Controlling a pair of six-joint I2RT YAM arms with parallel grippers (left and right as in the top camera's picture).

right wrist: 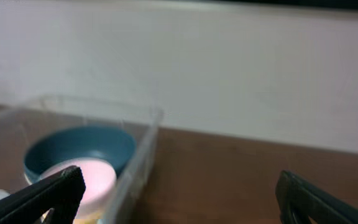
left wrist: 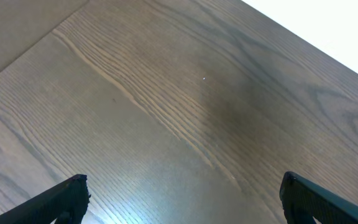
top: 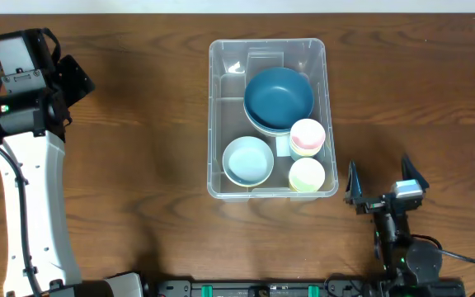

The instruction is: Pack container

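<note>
Now: my right gripper (top: pixel 382 188), spread empty above the tabletop's (top: pixel 138 124) right part, is nearer; container (top: pixel 215 115) just ahead-left, long axis front-to-back.

colours | large clear rectangular plastic container (top: pixel 215 124): colourless, see-through walls are seen | dark teal wide round bowl (top: pixel 279 97): plain, unpatterned | pale blue smaller round bowl (top: pixel 248 160): plain | small pink cup (top: pixel 308 136) | small pale yellow-green cup (top: pixel 307 174) | dark brown wooden table (top: pixel 138 107): streaked with grain | white-cased left arm (top: pixel 31 198): black at the joints
</note>
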